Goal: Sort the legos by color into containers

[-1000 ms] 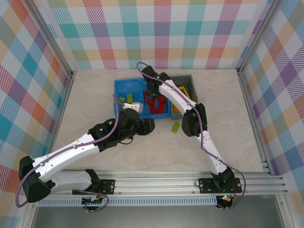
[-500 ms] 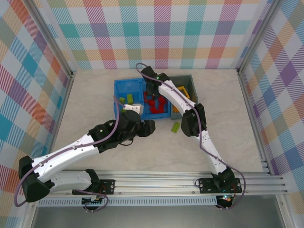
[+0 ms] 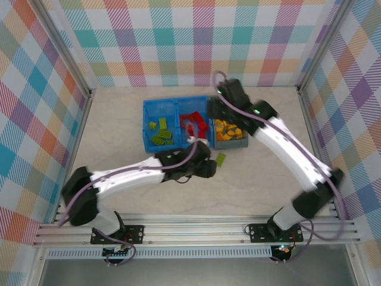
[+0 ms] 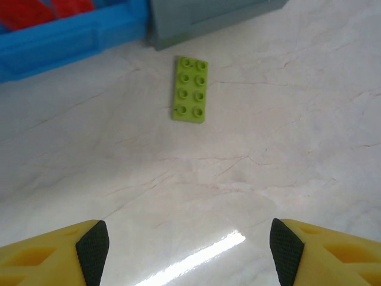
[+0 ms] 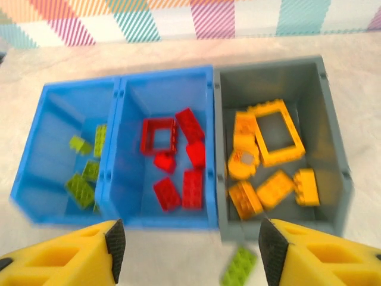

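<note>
We see the left gripper (image 4: pixel 186 250) low over the table (image 4: pixel 286 149), its jaws spread wide with nothing between them. Ahead of it a flat green plate (image 4: pixel 190 89) lies studs up on the bare marble. It sits just in front of the grey bin (image 4: pixel 208 18) and near the blue bin (image 4: pixel 71 36), touching neither. From above, the plate lies just beside the left gripper's tip, close to the grey bin's near wall. The right gripper (image 5: pixel 190 244) hangs above the bins, jaws likewise parted and empty. Under it we see the blue bin's two compartments. The left one holds green bricks (image 5: pixel 80 186). The right one holds red bricks (image 5: pixel 190 189) and a red frame (image 5: pixel 158 123). The grey bin stands against the blue bin's right side. It holds yellow bricks (image 5: pixel 275 187), a yellow frame (image 5: pixel 266 109) and a round piece (image 5: pixel 241 162). In the right wrist view the plate shows blurred at the lower edge, in front of the grey bin.
</note>
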Controlling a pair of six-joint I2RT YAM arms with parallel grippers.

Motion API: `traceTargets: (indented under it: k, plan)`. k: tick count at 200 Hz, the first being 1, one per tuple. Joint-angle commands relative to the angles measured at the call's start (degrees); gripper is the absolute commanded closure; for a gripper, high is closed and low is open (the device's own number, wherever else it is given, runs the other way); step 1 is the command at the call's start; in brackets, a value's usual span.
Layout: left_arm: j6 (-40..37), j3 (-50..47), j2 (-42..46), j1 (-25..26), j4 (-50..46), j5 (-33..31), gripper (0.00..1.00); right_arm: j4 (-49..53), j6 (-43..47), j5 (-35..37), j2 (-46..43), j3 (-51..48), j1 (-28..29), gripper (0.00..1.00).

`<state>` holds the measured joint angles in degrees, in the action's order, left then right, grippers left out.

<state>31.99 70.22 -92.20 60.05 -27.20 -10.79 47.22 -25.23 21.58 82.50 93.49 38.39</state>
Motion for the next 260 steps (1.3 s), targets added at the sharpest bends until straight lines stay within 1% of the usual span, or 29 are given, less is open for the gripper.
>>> traceTargets:
  k: [1,24,40,52,69,101,117,139,167,189,208,236,260]
  plan:
    - [-1.9,10.9,-10.3,0.7,-7.8,-2.1,0.25,3.8,-0.3,-5.0,-8.8,-9.2,-0.2,0.36]
    - [0.0,24.1,-21.9,0.6,-17.5,-3.3,0.25,10.3,0.5,-7.0,-20.7,-13.4,-0.3,0.32]
    - [0.5,33.0,-28.7,0.6,-24.2,-4.0,0.26,13.7,1.8,-7.5,-27.1,-14.0,-0.5,0.29]
    - [0.7,39.0,-32.8,0.4,-28.5,-4.9,0.26,15.3,3.1,-8.8,-30.3,-14.3,-0.4,0.28]
    - [0.2,44.1,-37.1,-0.4,-30.8,-2.9,0.27,15.4,4.3,-11.5,-34.3,-15.4,-0.4,0.27]
    - [-1.7,53.5,-43.9,-1.5,-36.1,-2.1,0.29,15.0,2.1,-12.1,-39.4,-18.5,-0.4,0.27]
    - [-1.8,55.0,-45.4,-2.5,-36.8,-1.6,0.30,14.9,1.0,-12.5,-40.8,-19.8,-0.4,0.27]
    - [-3.2,55.8,-46.5,-3.5,-35.5,0.3,0.30,14.9,-0.1,-13.0,-41.6,-21.3,-0.4,0.27]
    - [-4.0,59.1,-49.1,-4.4,-37.6,0.9,0.33,14.5,-0.4,-13.2,-41.8,-21.8,-0.4,0.27]
    - [-4.8,59.2,-49.9,-4.8,-36.3,2.0,0.38,14.4,-0.4,-13.0,-41.7,-22.0,-0.5,0.27]
    - [-5.3,60.0,-50.9,-4.9,-35.9,2.7,0.45,14.1,-0.6,-13.0,-41.7,-22.2,-0.4,0.27]
    - [-5.3,62.5,-53.0,-4.9,-37.5,2.7,0.48,13.7,-1.1,-13.3,-41.7,-23.0,-0.4,0.28]
    - [-5.2,62.7,-53.8,-4.9,-38.2,3.9,0.54,13.4,-1.5,-13.3,-41.9,-23.5,-0.4,0.28]
